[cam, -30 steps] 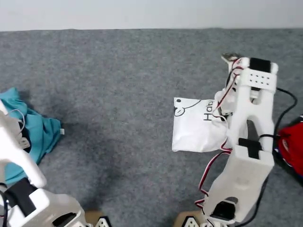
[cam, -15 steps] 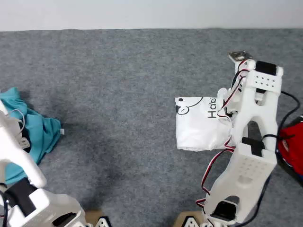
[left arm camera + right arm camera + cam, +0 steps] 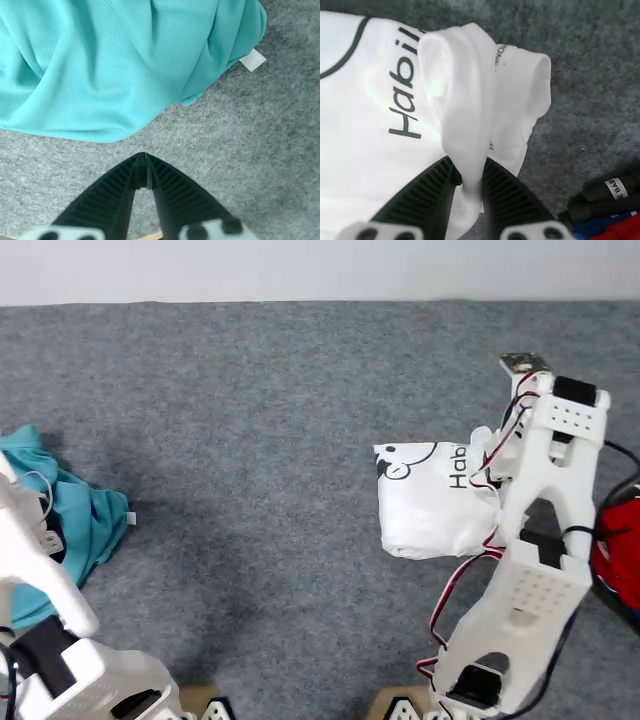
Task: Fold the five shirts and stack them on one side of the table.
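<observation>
A: Where does the step stand?

B: The right tool is clenched on a raised ridge of the white shirt, pinching a fold of cloth near its sleeve end. The shirt lies as a compact folded packet on the right half of the desk, printed side up. It is near the red shirt at the desk's right edge.

A: So what does it take to do this well?

B: I judge the arm is shifting the folded packet toward the stacking side. The grip takes only the upper layers, so a high lift would likely let the lower ones sag open. It is better to hold low, slide the packet with the cloth flat on the desk, and let go only once it lies square.

A: Any hazard?

B: The red shirt is close. Dragging the white one across it could bunch both.

A: And the other arm?

B: The left tool is clenched on nothing. It hangs over bare grey desk just beside the hem of the teal shirt, which lies crumpled at the left edge. That is well apart from the white shirt, so I expect no clash. The teal one looks to need spreading flat before any fold.
</observation>
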Robot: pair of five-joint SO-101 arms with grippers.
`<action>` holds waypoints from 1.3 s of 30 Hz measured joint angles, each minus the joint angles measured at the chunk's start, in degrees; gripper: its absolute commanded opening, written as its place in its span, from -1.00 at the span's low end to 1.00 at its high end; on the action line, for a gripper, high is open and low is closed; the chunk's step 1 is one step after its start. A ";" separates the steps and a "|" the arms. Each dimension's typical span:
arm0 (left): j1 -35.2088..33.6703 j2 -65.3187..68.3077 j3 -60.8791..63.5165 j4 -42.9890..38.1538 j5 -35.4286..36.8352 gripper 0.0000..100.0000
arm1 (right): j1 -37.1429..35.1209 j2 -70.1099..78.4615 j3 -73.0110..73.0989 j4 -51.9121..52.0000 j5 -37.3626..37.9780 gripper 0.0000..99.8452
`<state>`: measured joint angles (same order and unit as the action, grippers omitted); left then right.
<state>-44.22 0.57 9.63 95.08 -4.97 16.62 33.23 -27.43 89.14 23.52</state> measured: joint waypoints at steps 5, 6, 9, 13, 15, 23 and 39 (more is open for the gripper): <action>0.00 0.00 0.00 0.00 0.00 -0.99 | 1.67 0.00 -0.35 0.00 0.00 -0.98; 0.00 0.00 0.00 0.00 0.00 -0.99 | 1.76 0.00 -0.35 0.00 0.00 -0.97; 0.00 0.00 0.00 0.00 0.00 -0.99 | 1.76 0.00 -0.35 0.00 0.00 -0.97; 0.00 0.00 0.00 0.00 0.00 -0.99 | 1.76 0.00 -0.35 -2.29 0.00 -0.82; 0.00 0.00 0.00 0.00 0.00 -0.99 | 1.76 0.00 -0.35 -2.99 0.00 -0.67; 0.00 0.00 0.00 0.00 0.00 -0.99 | 1.85 -0.18 -6.24 1.05 0.00 -0.51; 0.00 0.00 -3.52 3.43 0.00 -0.99 | -2.64 -9.76 2.29 11.25 0.00 -0.94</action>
<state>-44.22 0.57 6.11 98.51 -4.97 13.98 23.47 -25.14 100.40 23.52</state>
